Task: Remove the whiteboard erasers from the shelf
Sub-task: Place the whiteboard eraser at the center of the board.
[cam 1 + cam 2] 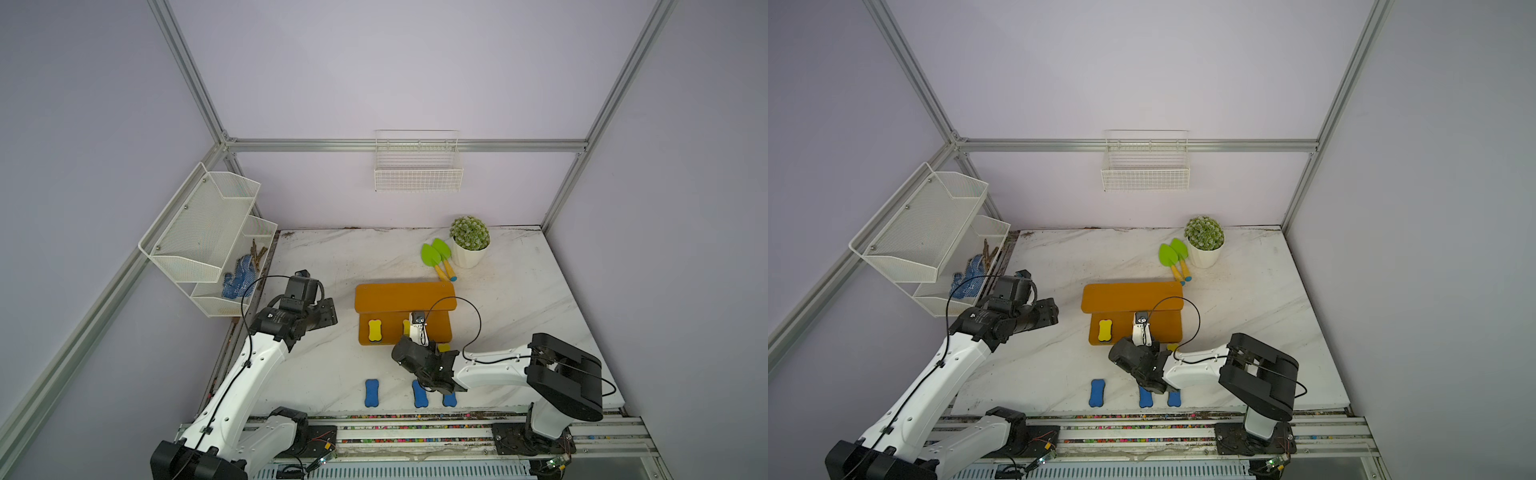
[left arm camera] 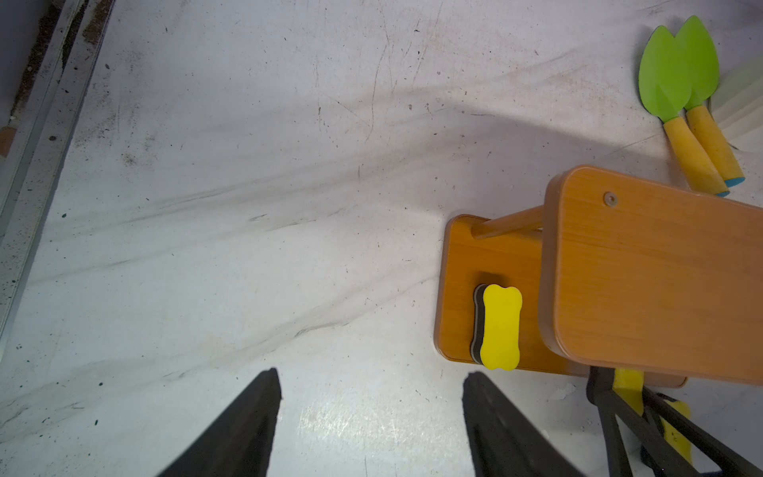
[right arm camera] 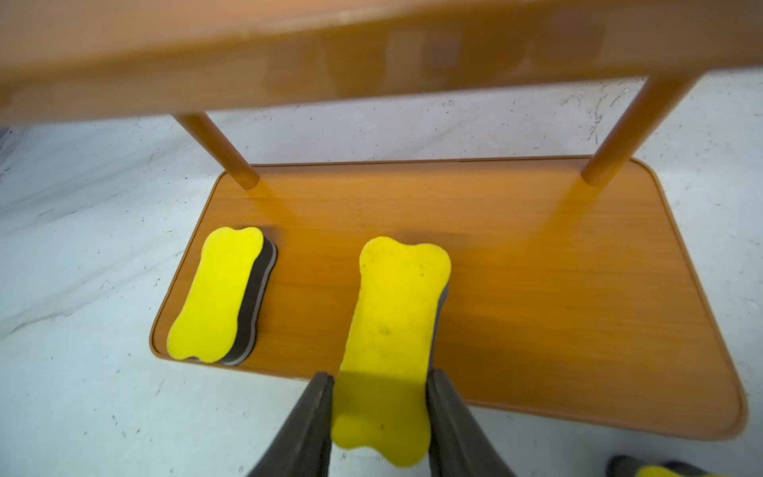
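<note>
Three containers stand or hang about the marbled table: a white mesh wall rack on the left wall, whose lower bins hold a blue glove and some brown sticks too small to name; a white wire basket on the back wall; a white pot near the back edge, holding one round green plant; two green toy shovels with yellow handles lie side by side just beside the pot. Pale lettering on the left arm's wrist housing is too small to read. One shelf of two orange-brown boards stands mid-table, its upper board raised on round posts behind the lower; six erasers show, three yellow and three blue; the left yellow eraser lies flat near the lower board's left end, dark felt down; the pinched yellow eraser sits near that board's middle, its near end past the front edge, and the right gripper presses its fingers against both long sides of that end; whether this eraser rests on the board or is raised off it I cannot tell; the third yellow eraser lies on the table just in front of the shelf, partly hidden by the right arm; three blue erasers lie in a row near the table's front edge, apart from the shelf; the left gripper hangs over bare table left of the shelf, fingers spread wide.
</note>
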Robot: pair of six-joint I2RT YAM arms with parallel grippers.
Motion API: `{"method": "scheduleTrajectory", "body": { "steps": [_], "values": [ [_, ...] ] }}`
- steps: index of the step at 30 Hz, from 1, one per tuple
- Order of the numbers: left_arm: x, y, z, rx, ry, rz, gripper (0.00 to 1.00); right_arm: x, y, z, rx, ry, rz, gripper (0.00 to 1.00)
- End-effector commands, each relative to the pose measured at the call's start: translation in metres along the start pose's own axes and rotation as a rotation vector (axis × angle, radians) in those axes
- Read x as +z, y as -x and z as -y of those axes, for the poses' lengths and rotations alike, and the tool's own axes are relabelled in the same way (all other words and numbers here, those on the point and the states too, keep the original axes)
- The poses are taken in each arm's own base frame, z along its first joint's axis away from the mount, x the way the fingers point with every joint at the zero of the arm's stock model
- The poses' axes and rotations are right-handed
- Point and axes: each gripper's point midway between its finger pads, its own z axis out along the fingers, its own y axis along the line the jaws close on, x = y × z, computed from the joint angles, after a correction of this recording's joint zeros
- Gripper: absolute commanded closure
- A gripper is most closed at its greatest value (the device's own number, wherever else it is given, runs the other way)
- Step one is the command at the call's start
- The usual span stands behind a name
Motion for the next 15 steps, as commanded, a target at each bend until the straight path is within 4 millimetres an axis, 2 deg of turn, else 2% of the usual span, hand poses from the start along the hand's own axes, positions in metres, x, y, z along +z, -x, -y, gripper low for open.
{"method": "scheduleTrajectory", "body": {
  "steps": [1, 9, 15],
  "values": [
    [-0.003, 0.004, -0.003, 0.014, 0.011, 0.021, 0.26, -0.014, -0.008, 0.005, -0.003, -0.006, -0.036, 0.61],
    [-0.004, 0.004, -0.003, 0.014, 0.009, 0.025, 0.27, -0.041, -0.036, 0.017, -0.012, -0.005, -0.104, 0.61],
    [-0.005, 0.004, -0.004, 0.013, 0.011, 0.029, 0.26, -0.040, -0.044, 0.015, -0.029, 0.001, -0.098, 0.61]
  ]
}}
